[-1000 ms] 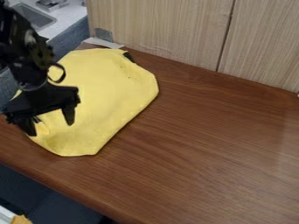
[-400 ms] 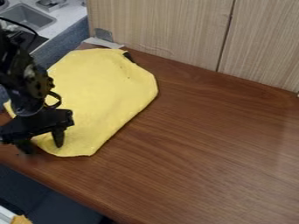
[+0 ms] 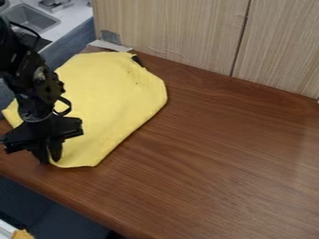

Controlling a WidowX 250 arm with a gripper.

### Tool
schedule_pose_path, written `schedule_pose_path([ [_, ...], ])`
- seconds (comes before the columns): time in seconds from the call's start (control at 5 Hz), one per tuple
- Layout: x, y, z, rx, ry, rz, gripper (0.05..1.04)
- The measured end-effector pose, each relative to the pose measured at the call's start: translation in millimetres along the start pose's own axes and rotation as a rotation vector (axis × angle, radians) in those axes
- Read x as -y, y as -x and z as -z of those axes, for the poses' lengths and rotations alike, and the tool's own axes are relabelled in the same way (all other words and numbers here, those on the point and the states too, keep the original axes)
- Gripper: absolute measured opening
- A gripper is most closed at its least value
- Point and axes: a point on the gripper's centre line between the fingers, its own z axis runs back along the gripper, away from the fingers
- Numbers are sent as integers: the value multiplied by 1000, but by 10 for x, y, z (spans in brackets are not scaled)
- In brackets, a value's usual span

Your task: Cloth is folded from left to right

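Observation:
The yellow cloth (image 3: 112, 102) lies on the left part of the brown table, its far edge close to the wooden panel and its near edge toward the table's front. At the cloth's lower left edge is the black gripper (image 3: 50, 158), pointing down with its fingers close together and pinched on the cloth there. The arm above it covers part of the cloth's left side.
The brown table (image 3: 224, 158) extends to the right, with a wooden panel (image 3: 181, 32) along its back. A grey sink (image 3: 34, 18) lies behind at the upper left. The table's front edge drops off at the lower left.
The gripper has moved down toward the cloth's near left edge, and its fingers have closed there from wide apart. The cloth's lower left edge has been drawn slightly inward.

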Motion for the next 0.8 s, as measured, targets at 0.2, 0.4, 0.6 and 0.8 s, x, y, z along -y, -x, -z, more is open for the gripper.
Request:
schedule_pose_path([
  [0.2, 110, -30, -133, 15, 41, -8, 62],
  [0.4, 277, 3, -230, 7, 97, -18, 54],
  [0.6, 479, -76, -399, 26, 159, -38, 54],
  [0.8, 637, -261, -535, 57, 212, -80, 54],
])
